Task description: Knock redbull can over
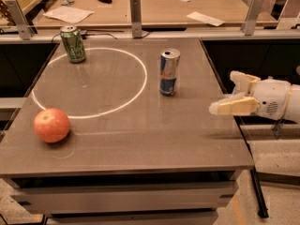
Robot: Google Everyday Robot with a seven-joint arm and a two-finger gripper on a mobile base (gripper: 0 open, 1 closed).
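1. My gripper [223,93] sits at 3 o'clock of the desk [140,139], at its right edge. The two cream fingers point left toward the surface and stand spread apart, with nothing between them.
2. The lower fingertip [214,109] overlaps the desk's right edge in this view. I cannot tell how high it is above the surface.
3. The redbull can [169,72] stands upright at about 1 o'clock from the desk's centre, just outside the white ring [141,78] on its right side. From the can, my gripper lies at 4 o'clock, apart from it and not touching.
4. Open room: bare desk top lies between the can and the right edge, and also from the can down to the front edge at 6 o'clock.
5. The green can [72,43] stands upright at 10 o'clock, on the ring's far-left arc, well apart from the redbull can.
6. The apple [51,124] rests at 8 o'clock, near the left edge and just outside the ring.
7. The far edge at 12 o'clock meets a rail with upright posts [136,11]. Behind it is a second surface carrying papers [205,18].
8. Cut off: my arm leaves the frame at the right, past the white wrist housing [276,100].
9. Hard to make out: the print on the redbull can, and the small dark items on the far surface.
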